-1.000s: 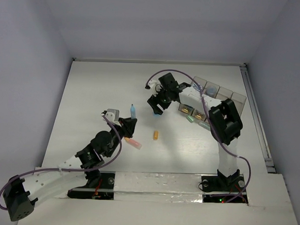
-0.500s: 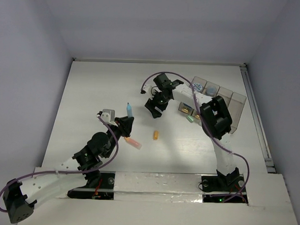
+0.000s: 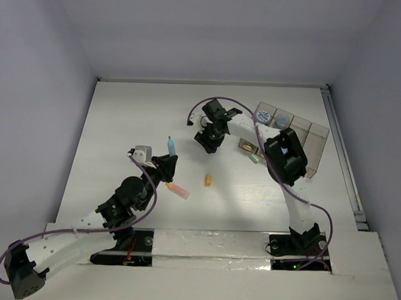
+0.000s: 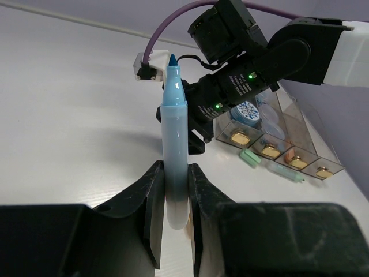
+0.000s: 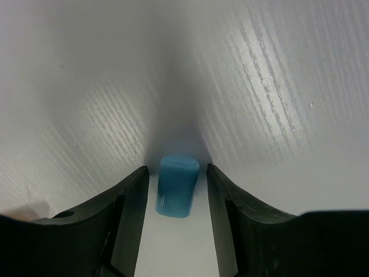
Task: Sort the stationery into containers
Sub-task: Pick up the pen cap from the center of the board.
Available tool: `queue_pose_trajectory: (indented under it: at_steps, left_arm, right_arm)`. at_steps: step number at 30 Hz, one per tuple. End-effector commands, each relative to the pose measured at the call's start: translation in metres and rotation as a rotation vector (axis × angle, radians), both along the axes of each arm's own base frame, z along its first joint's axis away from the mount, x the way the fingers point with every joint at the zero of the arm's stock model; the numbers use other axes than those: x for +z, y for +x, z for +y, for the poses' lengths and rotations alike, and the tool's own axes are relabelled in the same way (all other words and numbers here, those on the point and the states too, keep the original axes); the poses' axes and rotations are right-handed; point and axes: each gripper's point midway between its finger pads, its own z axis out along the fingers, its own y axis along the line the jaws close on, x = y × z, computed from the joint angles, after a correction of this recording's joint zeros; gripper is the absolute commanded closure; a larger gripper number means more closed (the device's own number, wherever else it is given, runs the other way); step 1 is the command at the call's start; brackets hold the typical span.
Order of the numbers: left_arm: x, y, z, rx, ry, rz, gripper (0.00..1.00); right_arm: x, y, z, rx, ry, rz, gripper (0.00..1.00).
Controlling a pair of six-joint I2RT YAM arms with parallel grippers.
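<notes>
My left gripper is shut on a pale blue marker, which it holds upright with its bare tip pointing up; the top view shows that marker above the left gripper. My right gripper is down at the table, left of the containers. Its jaws stand on either side of a short blue cap that lies on the table, with a narrow gap on each side. An orange stick, a pinkish-orange stick and pale green sticks lie loose on the table.
The clear organiser holds a round tub with blue contents and several gold-topped pieces. A second tub with pale greyish-blue contents sits beside the blue one. A rail runs along the table's right edge. The right arm's cable loops over the organiser.
The right gripper has shifted left and come down around the blue cap, and its jaws have narrowed. The left gripper has edged up and left with the marker.
</notes>
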Motion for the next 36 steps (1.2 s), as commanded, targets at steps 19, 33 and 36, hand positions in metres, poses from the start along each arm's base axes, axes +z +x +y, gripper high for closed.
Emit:
queue_pose_trajectory:
  at_steps: [19,33,36]
  left_arm:
    - [0.003,0.002,-0.004,-0.013,-0.009,-0.017,1.00]
    - [-0.012,0.000,-0.031,-0.124,0.019,0.007,1.00]
    - [-0.018,0.002,-0.039,-0.140,0.030,0.026,1.00]
  right_arm:
    - [0.023,0.014,-0.005,-0.278,0.075,-0.200,0.91]
    - [0.203,0.008,0.012,-0.665,0.802,-0.323,1.00]
    - [0.229,-0.009,0.022,-0.655,0.967,-0.244,1.00]
